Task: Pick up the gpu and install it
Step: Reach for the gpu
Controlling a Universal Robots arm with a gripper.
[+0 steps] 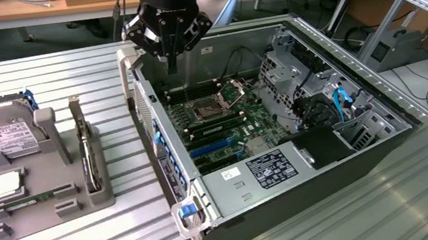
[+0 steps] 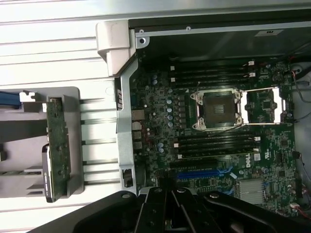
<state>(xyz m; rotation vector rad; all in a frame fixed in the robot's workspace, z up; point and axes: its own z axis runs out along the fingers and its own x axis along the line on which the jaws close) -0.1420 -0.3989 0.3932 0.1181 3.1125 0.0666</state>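
Gpu [image 1: 83, 145] stood on its long edge in a slot of the grey tray [image 1: 41, 219]. The tray sat on the table, on the exterior view's left of the open case [image 1: 229, 181], just beside it but apart. The tray also held a hard drive [image 1: 0, 133] and a small square chip [image 1: 4, 185]. The gpu was the part nearest the case.

Handling, as judged: the card looked thin, flat and stiff, and probably light. The wrist view showed its greenish component face [image 2: 58, 141], so the faces are likely fragile and squeezing across the parts would risk damage. The free upper edge stood clear of the slot and seemed the best hold, near the middle so the card hangs level. The bare board edges could be slippery between the jaws. The metal bracket end looked sturdier but sits off-centre.

Gripper [image 1: 169, 58] had its jaws closed together and held nothing. In the wrist view its fingers [image 2: 170, 206] met in a narrow tip.

Pose: the arm came in from above with the gripper pointing straight down. It hovered over the far corner of the case, above the edge of the motherboard [image 1: 231, 127] and clear of it. It was well apart from the gpu and touched nothing.
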